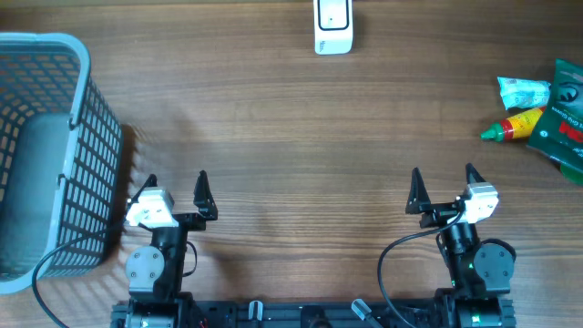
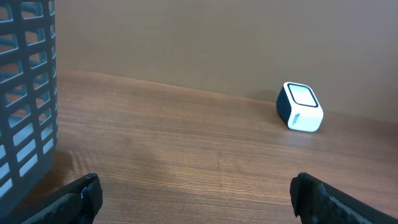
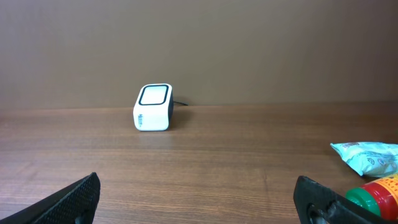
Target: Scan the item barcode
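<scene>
scanner [image 1: 332, 25]: white box with a dark-rimmed window on top, standing at the far edge of the table [image 1: 273, 118].
items: well to the right of the scanner, nearer the arms; a pale blue packet [image 1: 523, 91], a yellow and red bottle [image 1: 515, 126] with a green cap lying on its side, and a dark green pack [image 1: 565, 109], bunched close together.
left gripper [image 1: 176, 179]: on the near side of the scanner, off to its left; jaws spread wide, nothing between them.
right gripper [image 1: 443, 173]: on the near side of the scanner, off to its right; jaws spread wide, holding nothing.
basket [image 1: 91, 164]: grey-blue lattice walls, far to the left of the scanner, just beside the left gripper.
</scene>
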You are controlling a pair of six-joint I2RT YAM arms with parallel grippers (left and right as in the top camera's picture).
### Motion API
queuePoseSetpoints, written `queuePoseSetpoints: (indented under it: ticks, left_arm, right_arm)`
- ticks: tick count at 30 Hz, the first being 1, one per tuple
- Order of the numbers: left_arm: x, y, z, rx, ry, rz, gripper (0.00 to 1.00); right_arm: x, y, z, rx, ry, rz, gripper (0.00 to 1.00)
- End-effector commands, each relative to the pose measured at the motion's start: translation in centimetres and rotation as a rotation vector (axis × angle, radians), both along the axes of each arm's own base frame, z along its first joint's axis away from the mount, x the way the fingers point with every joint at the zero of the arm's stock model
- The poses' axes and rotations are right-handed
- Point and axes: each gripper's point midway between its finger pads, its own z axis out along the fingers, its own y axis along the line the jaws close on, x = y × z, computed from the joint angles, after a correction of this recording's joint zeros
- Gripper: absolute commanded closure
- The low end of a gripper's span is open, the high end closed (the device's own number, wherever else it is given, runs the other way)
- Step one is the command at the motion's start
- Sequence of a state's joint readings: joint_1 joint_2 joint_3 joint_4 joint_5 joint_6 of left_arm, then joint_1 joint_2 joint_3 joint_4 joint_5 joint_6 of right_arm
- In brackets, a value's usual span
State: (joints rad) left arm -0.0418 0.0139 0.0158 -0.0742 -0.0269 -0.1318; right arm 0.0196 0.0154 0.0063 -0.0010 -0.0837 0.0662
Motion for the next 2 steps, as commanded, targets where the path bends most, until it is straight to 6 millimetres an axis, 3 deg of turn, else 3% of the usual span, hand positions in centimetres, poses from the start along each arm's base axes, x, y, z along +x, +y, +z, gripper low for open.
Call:
queuePoseSetpoints:
  ticks: [1,2]
  left_arm:
    - [0.01,-0.08,-0.25,0.019,-0.001,-0.009,0.0]
    - [0.01,-0.07,-0.25,0.019,-0.001,-0.009,0.0]
  right_arm:
    - [-0.03,-0.33,0.27,-0.011,-0.014,-0.018,0.0]
    - [-0.03,-0.33,0.26,-0.011,-0.013,-0.018,0.0]
